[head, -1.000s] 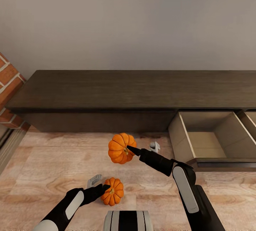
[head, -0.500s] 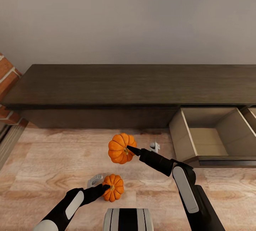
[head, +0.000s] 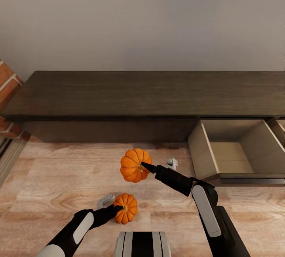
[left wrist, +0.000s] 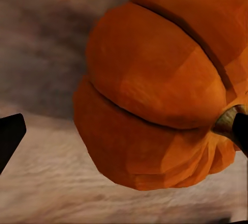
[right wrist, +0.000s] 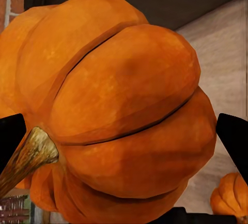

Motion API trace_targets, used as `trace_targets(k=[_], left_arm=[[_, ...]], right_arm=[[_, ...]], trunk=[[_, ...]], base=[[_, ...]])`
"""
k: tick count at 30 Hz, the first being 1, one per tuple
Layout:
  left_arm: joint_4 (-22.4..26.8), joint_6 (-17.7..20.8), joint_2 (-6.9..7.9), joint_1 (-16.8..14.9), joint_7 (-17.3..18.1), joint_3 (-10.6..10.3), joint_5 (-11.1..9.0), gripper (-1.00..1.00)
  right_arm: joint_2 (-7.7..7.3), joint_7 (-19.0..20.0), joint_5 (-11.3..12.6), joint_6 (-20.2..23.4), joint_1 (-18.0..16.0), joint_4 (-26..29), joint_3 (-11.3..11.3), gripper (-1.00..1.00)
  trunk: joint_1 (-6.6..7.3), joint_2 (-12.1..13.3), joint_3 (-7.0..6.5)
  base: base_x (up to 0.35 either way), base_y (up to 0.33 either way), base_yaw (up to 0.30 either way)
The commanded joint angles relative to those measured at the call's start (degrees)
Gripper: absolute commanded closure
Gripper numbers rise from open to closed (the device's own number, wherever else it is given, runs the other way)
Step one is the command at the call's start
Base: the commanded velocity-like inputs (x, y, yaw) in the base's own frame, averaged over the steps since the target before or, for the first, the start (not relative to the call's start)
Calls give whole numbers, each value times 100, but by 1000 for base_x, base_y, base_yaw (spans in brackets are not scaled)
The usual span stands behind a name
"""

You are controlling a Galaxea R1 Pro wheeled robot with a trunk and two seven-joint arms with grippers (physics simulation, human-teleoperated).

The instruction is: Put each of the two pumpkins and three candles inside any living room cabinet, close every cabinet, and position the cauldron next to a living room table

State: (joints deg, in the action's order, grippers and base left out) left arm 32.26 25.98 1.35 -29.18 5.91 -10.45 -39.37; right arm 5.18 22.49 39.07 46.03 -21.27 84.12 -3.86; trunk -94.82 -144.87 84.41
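One orange ribbed pumpkin hangs above the wood floor and another rests on it. My right gripper (head: 143,166) is shut on the upper pumpkin (head: 133,165), which fills the space between the dark fingers (right wrist: 10,137) in the right wrist view (right wrist: 124,105). My left gripper (head: 118,208) is open at the lower pumpkin (head: 126,208), seen close up (left wrist: 155,94) in the left wrist view. The long dark-brown cabinet (head: 150,95) stands ahead against the wall. Its pale-wood drawer (head: 231,156) is pulled open at the right, with nothing visible inside. The candles and the cauldron are out of view.
A red brick wall edge (head: 6,87) stands at the far left beside the cabinet. A second open drawer edge (head: 280,125) shows at the right border. Light wood floor (head: 59,178) stretches between me and the cabinet.
The camera has shifted, so the cabinet and drawer sit a little higher and the drawer further right in the picture. The right gripper still holds its pumpkin as before.
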Motion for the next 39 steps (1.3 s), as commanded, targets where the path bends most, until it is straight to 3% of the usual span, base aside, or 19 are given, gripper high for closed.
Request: trace_targets(k=[1, 6, 10, 18, 21, 39], left_arm=[[0, 4, 7, 0, -1, -1, -1, -100], [0, 9, 21, 0, 5, -1, -1, -100], [0, 5, 31, 0, 6, -1, -1, -100], [0, 4, 35, 0, 6, -1, -1, -100], [0, 4, 32, 0, 6, -1, -1, -100], [0, -5, 39, 0, 14, 6, -1, -100]], right_arm=[[0, -4, 13, 3, 0, 0, -1, 100], [1, -7, 13, 3, 0, -1, -1, 100], [1, -7, 13, 3, 0, -1, -2, 100], [1, -7, 13, 3, 0, -1, -2, 100], [1, -8, 13, 3, 0, -1, -6, 100], [1, -8, 13, 3, 0, -1, -10, 100]], trunk=[[0, 0, 0], [0, 0, 0], [-10, -5, 89], [-10, -5, 89], [-18, -9, 155], [-18, -9, 155]], base=[[0, -75, 0], [0, -24, 0], [0, -3, 0], [0, 0, 0], [0, 0, 0], [0, -48, 0]])
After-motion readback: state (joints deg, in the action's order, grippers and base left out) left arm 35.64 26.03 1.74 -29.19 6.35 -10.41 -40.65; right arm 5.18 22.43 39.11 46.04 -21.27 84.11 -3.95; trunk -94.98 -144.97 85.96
